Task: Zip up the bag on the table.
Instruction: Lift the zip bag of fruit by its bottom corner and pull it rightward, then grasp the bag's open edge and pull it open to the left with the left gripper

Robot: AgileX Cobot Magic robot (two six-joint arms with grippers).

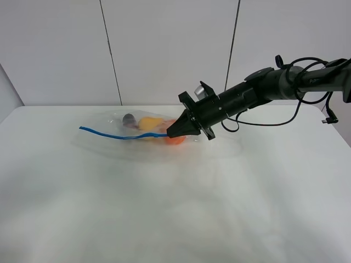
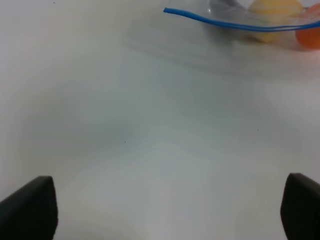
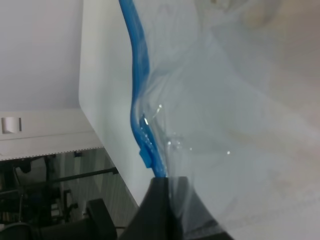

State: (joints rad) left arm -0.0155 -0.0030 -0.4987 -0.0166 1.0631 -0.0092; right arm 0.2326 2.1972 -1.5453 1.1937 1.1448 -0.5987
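Note:
The clear bag (image 1: 118, 143) lies on the white table (image 1: 164, 213) at the back middle, with an eggplant (image 1: 130, 119), a yellow pear (image 1: 149, 123) and an orange (image 1: 176, 139) inside. Its blue zip strip (image 1: 120, 136) runs along the front edge. My right gripper (image 1: 170, 133) is shut on the strip's right end; the right wrist view shows the strip (image 3: 140, 75) running into the closed fingertips (image 3: 162, 200). My left gripper (image 2: 167, 205) is open and empty over bare table, short of the bag (image 2: 235, 45). The left arm is out of the high view.
The right arm (image 1: 263, 87) reaches in from the right with loose cables (image 1: 307, 104). A white wall (image 1: 164, 49) stands behind the table. Bare table lies in front of and to the left of the bag.

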